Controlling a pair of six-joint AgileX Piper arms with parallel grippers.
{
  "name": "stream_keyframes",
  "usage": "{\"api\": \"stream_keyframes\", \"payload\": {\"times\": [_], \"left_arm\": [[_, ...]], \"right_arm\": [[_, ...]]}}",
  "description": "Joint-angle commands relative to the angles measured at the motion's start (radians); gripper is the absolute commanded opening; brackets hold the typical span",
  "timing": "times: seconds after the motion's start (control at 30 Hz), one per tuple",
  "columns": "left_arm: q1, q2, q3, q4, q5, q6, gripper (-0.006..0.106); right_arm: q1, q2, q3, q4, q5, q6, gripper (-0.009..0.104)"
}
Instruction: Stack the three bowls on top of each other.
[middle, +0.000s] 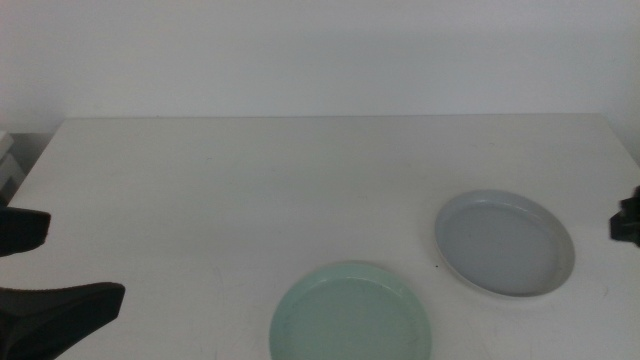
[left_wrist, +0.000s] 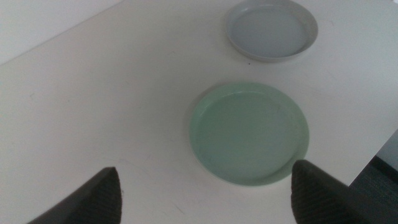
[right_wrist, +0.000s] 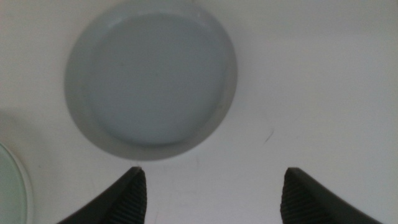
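Looking down over the white worktop (middle: 250, 190) in the middle view, we are seeing only 2 bowls. The pale mint green bowl (middle: 352, 314) is sitting at the bottom centre of the frame, its near edge cut off by the picture's lower border. The grey bowl (middle: 505, 243) is lying up and to the right of it, in the right half of the frame, near the green one but not touching it. Both are resting flat and upright on the worktop.

Our left pincer (middle: 30, 275) is showing at the lower left edge of the middle view, 1 dark jaw above the other with a wide gap between them, and it is holding nothing. In the left wrist view its 2 jaws are standing far apart, with the mint green bowl (left_wrist: 249, 132) lying on the worktop between and beyond them, and the grey bowl (left_wrist: 272, 29) farther off toward the upper right of that picture.

Our right pincer (middle: 627, 220) is barely peeking in at the right edge of the middle view, just beside the grey bowl but apart from it. In the right wrist view its jaws are also spread wide and gripping nothing, and the grey bowl (right_wrist: 151, 78) is filling the upper left of that picture, while a sliver of the mint green bowl (right_wrist: 9, 186) is showing at the lower left edge.
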Motion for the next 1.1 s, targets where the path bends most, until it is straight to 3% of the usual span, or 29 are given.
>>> {"api": "stream_keyframes", "payload": {"times": [0.0,0.23,0.37,0.7,0.87,1.07], "left_arm": [[0.002,0.006,-0.032,-0.017,-0.07,-0.014,0.105],[0.002,0.006,-0.032,-0.017,-0.071,-0.014,0.105],[0.002,0.006,-0.032,-0.014,-0.071,-0.014,0.105],[0.002,0.006,-0.032,-0.014,-0.071,-0.014,0.105],[0.002,0.006,-0.032,-0.014,-0.071,-0.014,0.105],[0.002,0.006,-0.032,-0.014,-0.069,-0.014,0.105]], "right_arm": [[-0.008,0.048,-0.045,0.011,-0.036,0.001,0.055],[-0.008,0.271,-0.131,0.05,-0.026,0.001,0.055],[-0.024,0.426,-0.264,0.062,0.068,-0.001,0.055],[-0.026,0.723,-0.495,-0.048,0.104,-0.012,0.053],[-0.026,0.801,-0.538,-0.098,0.123,-0.015,0.045],[-0.026,0.866,-0.539,-0.101,0.091,-0.015,0.034]]}}
